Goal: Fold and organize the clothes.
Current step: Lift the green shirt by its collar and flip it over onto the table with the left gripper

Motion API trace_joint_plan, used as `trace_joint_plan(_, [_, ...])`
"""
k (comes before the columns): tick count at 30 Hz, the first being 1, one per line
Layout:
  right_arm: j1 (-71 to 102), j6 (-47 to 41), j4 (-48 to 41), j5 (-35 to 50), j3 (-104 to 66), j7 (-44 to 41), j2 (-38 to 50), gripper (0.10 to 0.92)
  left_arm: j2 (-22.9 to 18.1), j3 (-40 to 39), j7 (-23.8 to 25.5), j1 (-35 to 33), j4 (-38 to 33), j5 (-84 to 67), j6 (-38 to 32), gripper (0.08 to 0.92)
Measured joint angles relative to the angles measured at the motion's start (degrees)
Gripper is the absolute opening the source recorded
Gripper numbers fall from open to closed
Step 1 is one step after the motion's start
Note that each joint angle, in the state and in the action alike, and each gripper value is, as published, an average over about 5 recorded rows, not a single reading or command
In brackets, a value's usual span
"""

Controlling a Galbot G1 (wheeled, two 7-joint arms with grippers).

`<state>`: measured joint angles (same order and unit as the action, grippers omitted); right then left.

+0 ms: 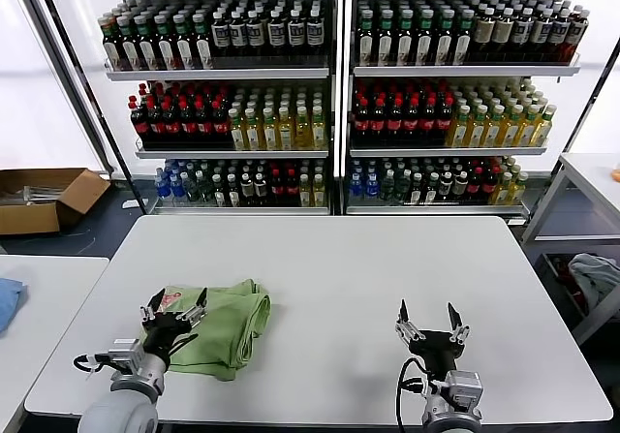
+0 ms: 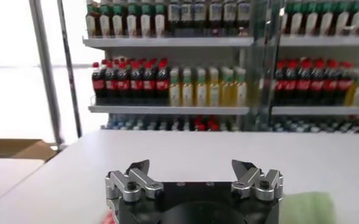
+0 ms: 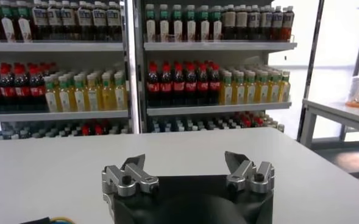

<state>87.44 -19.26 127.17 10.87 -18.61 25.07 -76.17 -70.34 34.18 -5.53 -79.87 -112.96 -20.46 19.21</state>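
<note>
folded shirt on the table, both arms standing off

the green shirt [image 1: 225, 324] lies folded into a compact bundle on the white table [image 1: 349, 278], toward the robot's left and near the front edge, with a bit of its red-and-white print showing at the far left corner. the left gripper [image 1: 175, 306] hangs just over that corner with its fingers spread wide and nothing between them, which to me reads as a release rather than a grab. the right gripper [image 1: 431, 321] is well apart from the shirt over bare tabletop, its fingers just as wide and empty; it looks parked where it won't snag the fabric. the 2 folded edges sit a little uneven, so i'd guess the bundle may still want squaring up. behind the table stand shelves of bottles [image 1: 339, 84].
</note>
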Motion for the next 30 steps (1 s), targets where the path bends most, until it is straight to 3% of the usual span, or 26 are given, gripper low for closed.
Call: trace_joint_plan(30, [0.28, 0.09, -0.01, -0.72, 0.49, -0.19, -0.27, 0.823, 2.22, 4.81, 3.63, 0.31, 10.19, -3.68, 1.08, 0.823])
